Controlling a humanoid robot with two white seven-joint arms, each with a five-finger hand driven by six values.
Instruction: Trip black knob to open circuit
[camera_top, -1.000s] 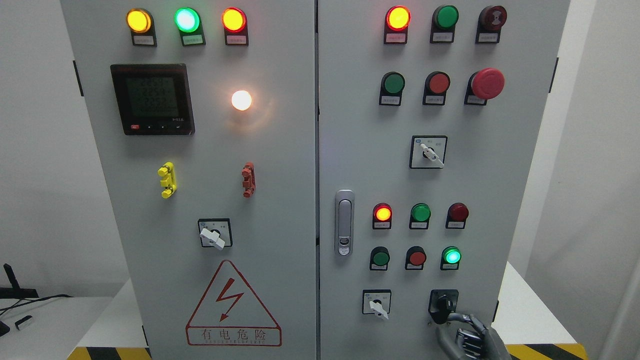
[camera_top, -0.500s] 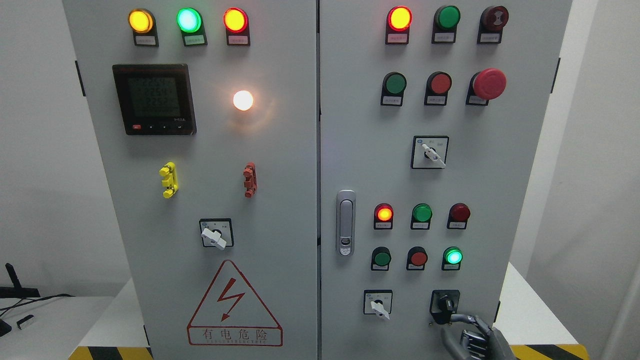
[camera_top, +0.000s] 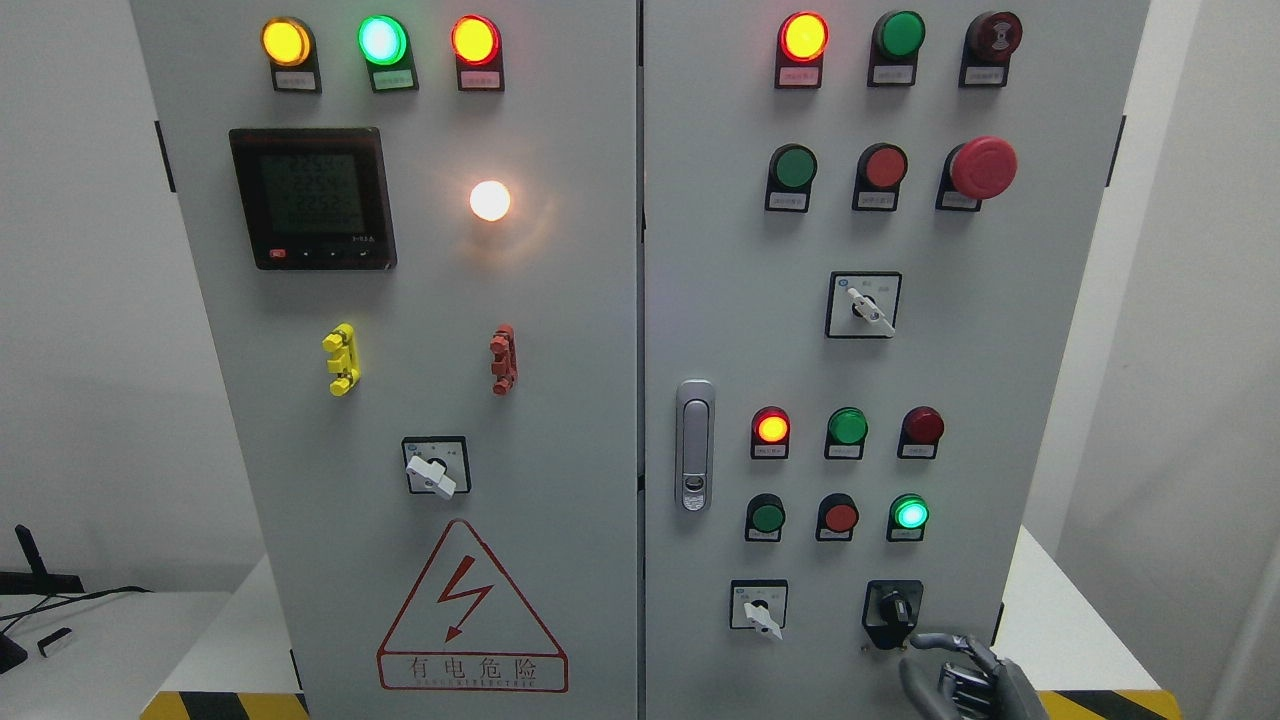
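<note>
Black knob (camera_top: 891, 610): low on the right door of the cabinet (camera_top: 700, 250), on a black square plate, right of the white-handled selector (camera_top: 760, 612) and below the lit green lamp (camera_top: 909, 513). Handle reads roughly upright, perhaps leaning a little to the right at its top; too small to fix the angle, and there are no readable position marks, so tripped or not tripped cannot be called from the handle alone. The lamps above the knob are lit red and green, which does not settle it either

Right hand (camera_top: 965, 675): enters at bottom right, just below and to the right of the knob. Fingers loosely curled, holding nothing; one fingertip (camera_top: 918, 638) points left toward the lower right corner of the knob's plate, near it or grazing it, contact not resolvable. No finger is on the handle

Left hand: not in view

Key relation: the knob lies up and to the left of the right hand, close. The handle's long axis runs near vertical, while the extended finger runs near horizontal beneath it. The right hand is the only hand near

Judgement: the scene fits either a reach toward the handle or a withdrawal from it
</note>
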